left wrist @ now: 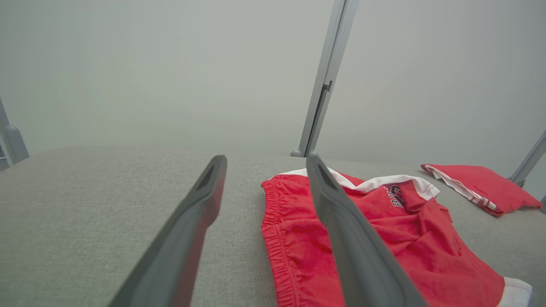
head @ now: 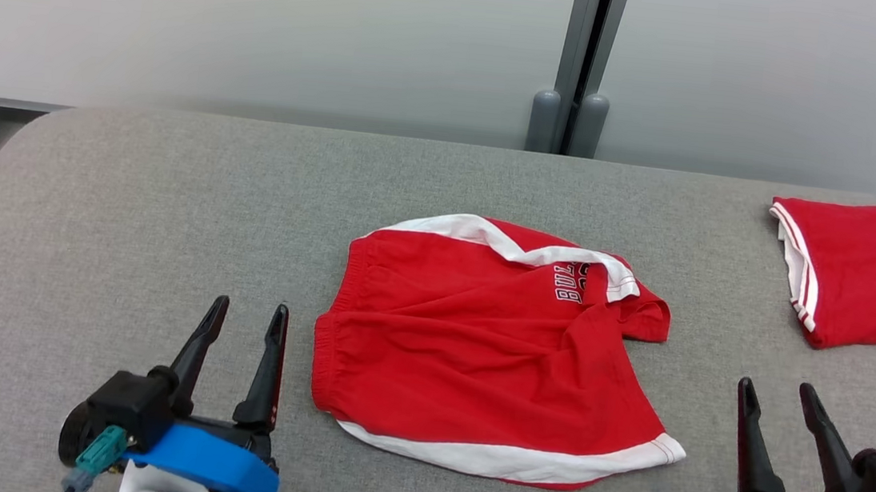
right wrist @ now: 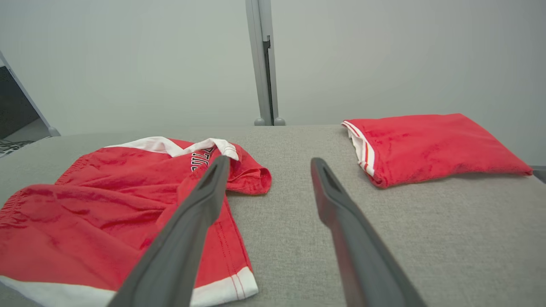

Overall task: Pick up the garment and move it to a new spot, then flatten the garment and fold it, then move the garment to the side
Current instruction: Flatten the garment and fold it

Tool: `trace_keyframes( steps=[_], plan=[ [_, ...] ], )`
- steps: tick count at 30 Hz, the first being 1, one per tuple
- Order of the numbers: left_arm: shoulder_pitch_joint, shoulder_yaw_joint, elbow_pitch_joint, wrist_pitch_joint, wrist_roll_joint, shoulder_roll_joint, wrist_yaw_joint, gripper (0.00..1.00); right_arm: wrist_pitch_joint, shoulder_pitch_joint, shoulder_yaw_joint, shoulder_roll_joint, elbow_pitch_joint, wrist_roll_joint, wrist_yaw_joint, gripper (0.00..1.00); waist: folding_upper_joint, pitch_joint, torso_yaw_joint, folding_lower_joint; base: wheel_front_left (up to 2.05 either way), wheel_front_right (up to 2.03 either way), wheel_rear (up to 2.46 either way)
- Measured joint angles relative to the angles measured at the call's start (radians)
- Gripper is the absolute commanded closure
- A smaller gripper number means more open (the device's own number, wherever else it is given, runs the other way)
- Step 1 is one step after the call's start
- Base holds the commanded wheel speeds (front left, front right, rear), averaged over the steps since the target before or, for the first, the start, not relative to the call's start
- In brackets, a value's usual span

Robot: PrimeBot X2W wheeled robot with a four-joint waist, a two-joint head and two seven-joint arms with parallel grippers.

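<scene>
Left of the grey post (head: 576,58), bare desk (head: 130,192) runs wide to a rounded corner. Right of the post, a folded red cloth (head: 869,271) sits by the edge. The garment (head: 476,346), red shorts with white trim, lies rumpled in front of the post. The left hand (head: 250,306) and right hand (head: 776,385) both gape empty.
</scene>
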Motion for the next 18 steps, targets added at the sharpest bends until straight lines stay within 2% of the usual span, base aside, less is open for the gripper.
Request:
trace_keyframes(
  steps=[7, 18],
  plan=[
    [0.107, 0.071, -0.037, 0.000, 0.060, -0.005, -0.024, 0.00, -0.002, 0.035, -0.001, 0.000, 0.042, 0.016, 0.000, 0.00, 0.0000, -0.049, -0.010, 0.0000, 0.00, 0.00, 0.00],
    [0.193, 0.125, -0.045, 0.000, 0.111, -0.020, -0.054, 0.00, 0.007, 0.067, 0.018, 0.000, 0.041, 0.027, 0.000, 0.00, 0.0001, -0.076, -0.031, 0.0001, 0.00, 0.00, 0.00]
  ],
)
